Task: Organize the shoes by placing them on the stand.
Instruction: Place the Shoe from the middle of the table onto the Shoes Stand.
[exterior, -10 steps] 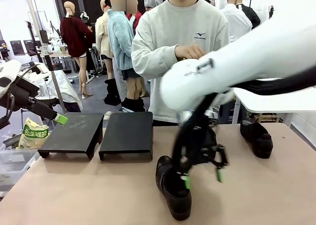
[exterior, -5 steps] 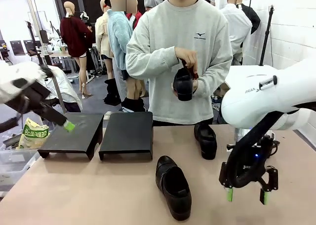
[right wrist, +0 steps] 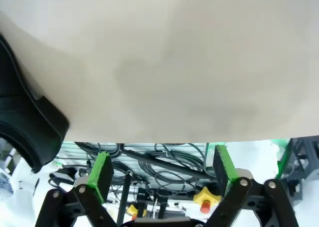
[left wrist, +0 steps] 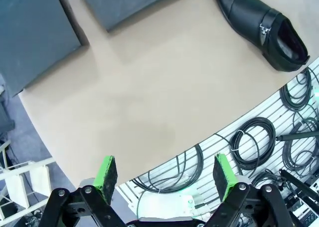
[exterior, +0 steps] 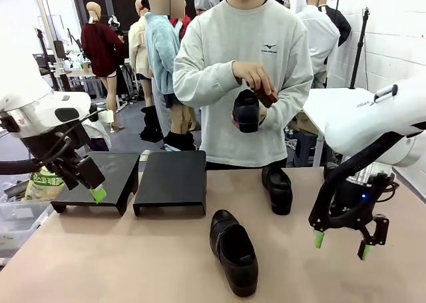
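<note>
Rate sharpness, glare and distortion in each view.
Front view: evenly lit, sharp, soft shadow under the near shoe. Left wrist view: crisp, but the wide-angle lens bows the table edge. Right wrist view: table washed-out and hazy, a shoe at the left edge soft and dark.

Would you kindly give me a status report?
Left gripper, right gripper open, empty. Near shoe, far shoe on table; third shoe in person's hand. Nothing on stand.

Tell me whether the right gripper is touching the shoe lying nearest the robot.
Apart. In the front view the right gripper hangs open off to the side of the shoe, with bare table showing between them.
</note>
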Motion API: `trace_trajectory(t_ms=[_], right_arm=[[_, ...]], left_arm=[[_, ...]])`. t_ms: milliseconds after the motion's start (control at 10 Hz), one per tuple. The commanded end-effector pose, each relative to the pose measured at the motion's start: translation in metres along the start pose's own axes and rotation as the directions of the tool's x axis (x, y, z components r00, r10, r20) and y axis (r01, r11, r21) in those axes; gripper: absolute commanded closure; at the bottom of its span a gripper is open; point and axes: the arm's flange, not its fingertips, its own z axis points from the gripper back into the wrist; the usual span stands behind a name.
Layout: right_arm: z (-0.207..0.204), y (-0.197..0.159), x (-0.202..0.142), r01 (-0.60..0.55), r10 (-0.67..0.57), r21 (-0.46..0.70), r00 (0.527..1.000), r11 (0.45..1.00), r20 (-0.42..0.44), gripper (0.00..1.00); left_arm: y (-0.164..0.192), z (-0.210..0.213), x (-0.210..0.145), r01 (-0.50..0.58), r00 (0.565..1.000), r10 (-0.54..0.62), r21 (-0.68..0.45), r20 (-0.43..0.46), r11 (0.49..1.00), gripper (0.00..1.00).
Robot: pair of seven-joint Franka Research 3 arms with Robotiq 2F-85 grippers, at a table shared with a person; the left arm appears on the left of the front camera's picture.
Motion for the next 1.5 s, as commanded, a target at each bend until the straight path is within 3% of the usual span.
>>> trace_trajectory(t_ms=[0,200,300,400,600,800,900,1000,1100,1300,1400], right_arm=[[-0.006,0.005,0.000,-0.012,0.012,-0.011,1.000,1.000,-0.009,0.00],[0.001,0.000,-0.001,0.000,0.000,0.000,1.000,1.000,0.002,0.00],[0.014,0.000,-0.012,0.034,-0.034,0.001,0.996,0.999,0.087,0.00],[0.035,-0.019,-0.018,0.077,-0.076,-0.004,0.988,0.997,0.133,0.00],[0.066,-0.042,-0.026,0.127,-0.119,-0.026,0.972,0.992,0.201,0.00],[0.073,-0.045,-0.019,0.103,-0.091,-0.045,0.972,0.994,0.216,0.00],[0.071,-0.044,-0.012,0.084,-0.076,-0.031,0.976,0.996,0.206,0.00],[0.068,-0.045,-0.011,0.071,-0.067,-0.012,0.979,0.997,0.192,0.00],[0.082,-0.048,-0.021,0.106,-0.096,-0.031,0.970,0.994,0.225,0.00],[0.082,-0.048,-0.021,0.106,-0.096,-0.031,0.970,0.994,0.225,0.00],[0.082,-0.048,-0.021,0.106,-0.096,-0.031,0.970,0.994,0.225,0.00]], left_arm=[[-0.002,-0.012,-0.001,0.008,1.000,-0.008,0.018,0.001,1.000,0.00],[-0.001,-0.003,0.000,0.002,1.000,-0.002,0.002,-0.003,1.000,0.00],[-0.035,-0.002,0.001,-0.038,0.999,0.038,-0.012,-0.009,0.999,0.00],[-0.062,-0.003,0.006,-0.127,0.992,0.128,0.082,-0.011,0.989,0.00],[-0.093,-0.006,0.012,-0.287,0.956,0.291,0.092,-0.043,0.954,0.00],[-0.107,-0.017,0.008,-0.438,0.889,0.446,0.092,-0.103,0.894,0.00],[-0.111,-0.025,0.005,-0.461,0.876,0.471,0.115,-0.099,0.880,0.00],[-0.088,-0.011,0.007,-0.426,0.905,0.425,0.103,0.029,0.899,0.00],[-0.111,-0.023,0.002,-0.416,0.900,0.426,0.116,-0.089,0.902,0.00],[-0.104,-0.019,0.005,-0.437,0.893,0.445,0.110,-0.062,0.893,0.00],[-0.126,-0.038,0.014,-0.469,0.879,0.467,-0.004,-0.094,0.883,0.00]])
